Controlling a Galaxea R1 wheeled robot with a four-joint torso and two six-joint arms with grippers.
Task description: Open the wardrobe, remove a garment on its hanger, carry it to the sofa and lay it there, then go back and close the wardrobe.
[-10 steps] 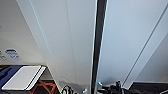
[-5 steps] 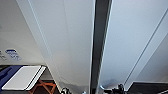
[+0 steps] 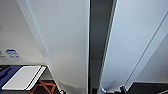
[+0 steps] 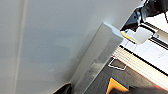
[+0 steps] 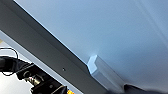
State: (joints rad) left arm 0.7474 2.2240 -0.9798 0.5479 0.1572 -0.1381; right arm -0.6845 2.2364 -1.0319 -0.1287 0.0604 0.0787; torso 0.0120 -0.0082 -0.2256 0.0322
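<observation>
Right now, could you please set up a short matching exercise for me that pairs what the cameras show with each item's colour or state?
Things:
1. wardrobe doors
2. gap between the doors
3. handle in the left wrist view
4. flat board low at the left of the head view

Descriptions:
A. dark, narrow opening
B. white with a dark edge
C. slightly ajar
D. white block standing off the door face

Pairs: 1-C, 2-A, 3-D, 4-B

The wardrobe close up, its two tall white doors parted by a narrow dark gap down the middle; low at the left, a white board on a blue surface; an orange frame beside it
</observation>
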